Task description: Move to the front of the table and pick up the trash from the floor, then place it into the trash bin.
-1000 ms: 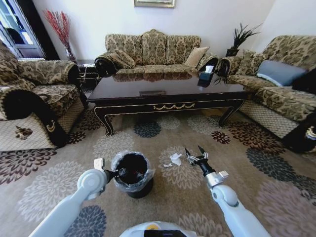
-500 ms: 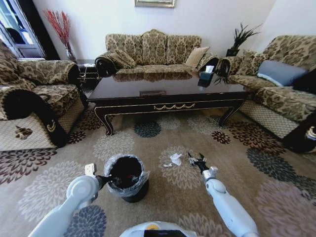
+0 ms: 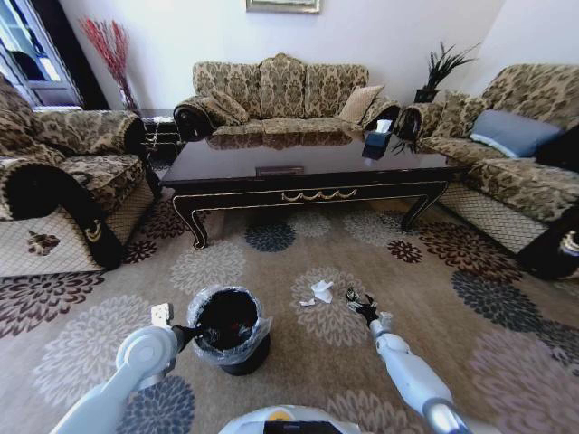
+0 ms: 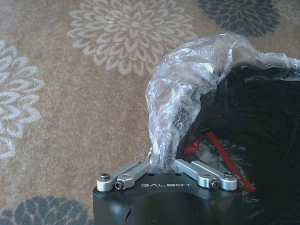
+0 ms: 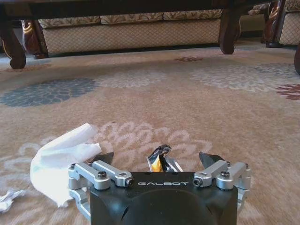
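Two jobs run together: my left gripper (image 4: 162, 165) pinches the trash bin (image 3: 226, 318) liner, while my right gripper (image 5: 161, 161) sits low on the carpet, jaws spread around a dark scrap (image 5: 159, 156) beside white paper (image 5: 61, 157), so closing comes next, I judge.

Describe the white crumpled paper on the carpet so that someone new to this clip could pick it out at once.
Start at the long dark table and come forward over the flowered carpet toward the robot. Between the black trash bin, whose liner the left claw grips, and the right claw lies the white crumpled paper. It is the largest white piece there, beside a smaller scrap.
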`<state>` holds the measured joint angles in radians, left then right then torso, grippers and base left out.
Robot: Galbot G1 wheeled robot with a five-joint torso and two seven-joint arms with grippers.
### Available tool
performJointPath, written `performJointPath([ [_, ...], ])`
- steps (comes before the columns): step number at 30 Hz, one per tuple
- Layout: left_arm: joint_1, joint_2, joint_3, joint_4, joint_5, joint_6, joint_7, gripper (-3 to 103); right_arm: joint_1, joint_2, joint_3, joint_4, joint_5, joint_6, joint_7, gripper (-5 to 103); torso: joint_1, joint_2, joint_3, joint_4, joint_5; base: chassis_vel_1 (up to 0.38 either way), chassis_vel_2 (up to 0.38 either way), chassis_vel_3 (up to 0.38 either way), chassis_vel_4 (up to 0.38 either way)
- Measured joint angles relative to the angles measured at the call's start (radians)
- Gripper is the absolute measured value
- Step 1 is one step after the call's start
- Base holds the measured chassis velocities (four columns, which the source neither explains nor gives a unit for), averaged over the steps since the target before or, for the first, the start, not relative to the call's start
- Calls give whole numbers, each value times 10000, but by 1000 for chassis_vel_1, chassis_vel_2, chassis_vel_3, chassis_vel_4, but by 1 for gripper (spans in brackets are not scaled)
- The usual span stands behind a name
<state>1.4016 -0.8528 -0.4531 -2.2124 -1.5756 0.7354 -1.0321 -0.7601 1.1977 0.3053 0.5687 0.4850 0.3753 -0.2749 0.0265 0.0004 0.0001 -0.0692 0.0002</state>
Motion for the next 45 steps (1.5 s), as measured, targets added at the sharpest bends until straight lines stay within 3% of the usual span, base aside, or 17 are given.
performJointPath([
  [3, 35, 5, -38, -25, -4, 0, 0, 0, 264, 103, 11, -365, -154, 75, -22, 100, 0, 0, 0, 3, -6, 0, 0, 0, 0],
  [4, 55, 8, -78, -38, -6, 0, -2, 0, 475, 197, 42, -712, -373, 151, -32, 94, 0, 0, 0, 4, -2, 0, 0, 0, 0],
  [7, 61, 3, -106, -44, -4, 0, -5, 0, 646, 287, 116, -1033, -686, 217, -33, 94, 1, 0, 0, 2, -2, 0, 0, 0, 0],
  [9, 61, 0, -112, -52, -4, 1, -5, 0, 761, 375, 219, -1270, -910, 226, -1, 83, 0, 0, 0, -1, -4, 0, 0, 0, 0],
  [14, 60, 0, -112, -59, -4, 1, -5, 0, 810, 425, 292, -1403, -1053, 228, 29, 83, 0, 0, 0, 0, -3, 0, 0, 0, 0],
  [15, 32, 5, -112, -97, -2, 1, -9, 0, 860, 490, 466, -1652, -1397, 228, 105, 61, 1, 0, -1, -2, -3, 0, 0, 0, 0],
  [17, 22, 18, -112, -100, -4, 0, -11, 0, 948, 524, 810, -2002, -2017, 448, 106, 49, 0, 0, -1, 3, -2, 0, 0, 0, 0],
  [19, 21, 25, -112, -99, 7, 0, -15, 0, 957, 528, 921, -2093, -2189, 519, 105, 49, 0, 0, 0, 1, -3, 0, 0, 0, 0],
  [22, 21, 29, -110, -100, 6, 0, -14, 0, 946, 538, 1054, -2125, -2336, 571, 105, 33, 0, 0, -1, -1, -3, 0, 0, 0, 0],
  [25, 20, 32, -110, -124, 7, 0, -15, 0, 924, 557, 1089, -2113, -2362, 576, 107, 25, 0, 0, 0, 0, -2, 0, 0, 0, 0],
  [29, 32, 46, -138, -140, -3, 1, -14, 0, 899, 579, 1115, -2053, -2378, 577, 118, 20, 0, 0, -1, 0, -2, 0, 0, 0, 0],
  [40, 58, 16, -124, -142, -4, 0, -5, 0, 536, 475, 1180, -1410, -2298, 574, 139, 20, 1, 0, -1, 2, 0, 0, 0, 0, 0],
  [45, 18, 23, -45, -215, 93, 0, -3, 0, -285, 92, 848, 88, -1430, 403, 166, 20, 0, 0, 0, 1, -1, 0, 0, 0, 0],
])
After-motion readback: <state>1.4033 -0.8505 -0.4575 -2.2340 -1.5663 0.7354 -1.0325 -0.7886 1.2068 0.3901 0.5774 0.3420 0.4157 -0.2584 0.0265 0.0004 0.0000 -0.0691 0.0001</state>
